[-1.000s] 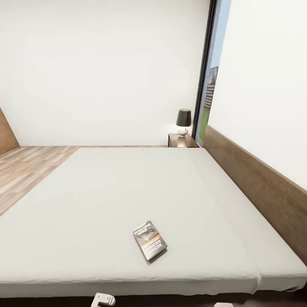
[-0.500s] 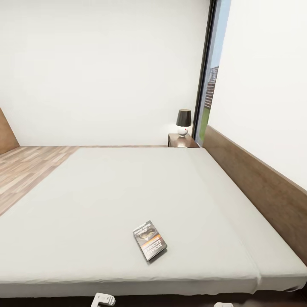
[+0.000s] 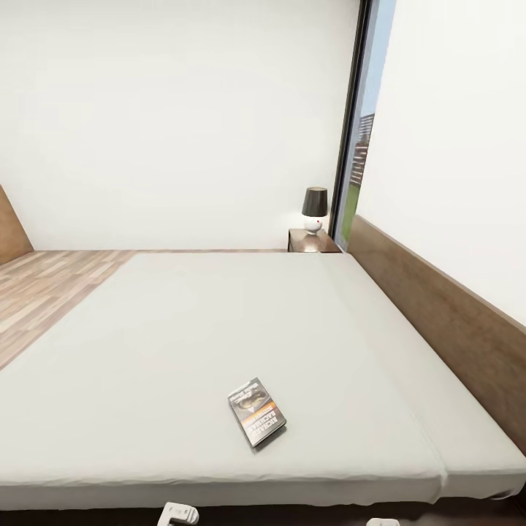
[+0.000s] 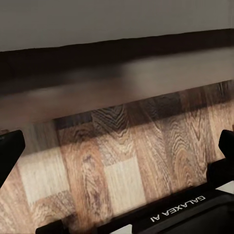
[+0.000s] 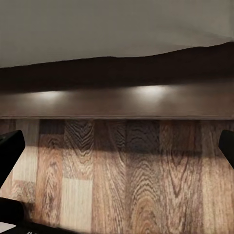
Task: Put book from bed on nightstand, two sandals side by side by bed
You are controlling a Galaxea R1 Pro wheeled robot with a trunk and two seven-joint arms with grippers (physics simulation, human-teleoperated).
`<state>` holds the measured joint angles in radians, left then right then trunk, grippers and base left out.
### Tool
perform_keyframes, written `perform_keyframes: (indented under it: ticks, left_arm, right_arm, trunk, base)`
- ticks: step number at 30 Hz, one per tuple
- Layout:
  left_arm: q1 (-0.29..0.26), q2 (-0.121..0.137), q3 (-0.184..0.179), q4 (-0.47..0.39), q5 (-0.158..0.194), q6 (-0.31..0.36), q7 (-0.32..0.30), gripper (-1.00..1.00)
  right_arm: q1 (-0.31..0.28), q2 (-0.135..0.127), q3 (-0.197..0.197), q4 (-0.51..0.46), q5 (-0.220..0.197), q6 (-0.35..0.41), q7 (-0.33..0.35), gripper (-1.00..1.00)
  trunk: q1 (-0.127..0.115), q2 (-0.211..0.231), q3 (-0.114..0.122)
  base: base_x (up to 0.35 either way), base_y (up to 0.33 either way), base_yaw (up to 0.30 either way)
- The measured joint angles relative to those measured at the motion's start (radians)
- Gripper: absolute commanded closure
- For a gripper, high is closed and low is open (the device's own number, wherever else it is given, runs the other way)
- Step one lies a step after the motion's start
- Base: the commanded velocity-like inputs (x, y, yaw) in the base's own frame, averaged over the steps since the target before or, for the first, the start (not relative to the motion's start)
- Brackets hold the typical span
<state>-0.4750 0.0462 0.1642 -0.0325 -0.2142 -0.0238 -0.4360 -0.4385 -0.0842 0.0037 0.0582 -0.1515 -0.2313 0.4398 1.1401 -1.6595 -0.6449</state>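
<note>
Book point(image 3: 256, 412) is lying flat on bed point(image 3: 183, 329) near its front edge, nightstand point(image 3: 313, 240) far off. Both grippers point(image 4: 117, 146) point(image 5: 117, 146) are hanging spread wide, empty, over floor. Risk: thin book sliding away w/ a shallow pinch.

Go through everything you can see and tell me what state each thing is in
book: closed, lying flat on the bed, near its side facing me
bed: bare mattress, nothing else on it
lamp: upright on the nightstand
left gripper: open, empty, over floor
right gripper: open, empty, over floor
</note>
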Motion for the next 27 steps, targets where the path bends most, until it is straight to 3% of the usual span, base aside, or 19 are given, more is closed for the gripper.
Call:
perform_keyframes:
  ticks: [7, 23, 27]
  left_arm:
    - [0.000, 0.000, 0.001, 0.000, 0.000, 0.000, 0.000, -1.00]
    - [0.000, 0.000, 0.004, -0.001, 0.006, 0.003, 0.000, -1.00]
    - [0.000, 0.001, 0.006, -0.002, 0.007, 0.003, 0.001, -1.00]
  right_arm:
    - [0.000, 0.000, 0.000, 0.000, -0.001, 0.000, 0.000, -1.00]
    - [0.000, 0.000, 0.000, 0.000, -0.005, 0.000, -0.001, -1.00]
    - [0.000, 0.000, 0.000, 0.000, -0.006, 0.000, -0.002, -1.00]
  trunk:
    - [0.000, 0.000, 0.000]
    - [-0.061, 0.112, 0.050]
    - [-0.061, 0.112, 0.050]
  base:
    - [0.000, 0.000, 0.000]
    - [0.000, 0.000, 0.000]
    - [0.000, 0.000, 0.000]
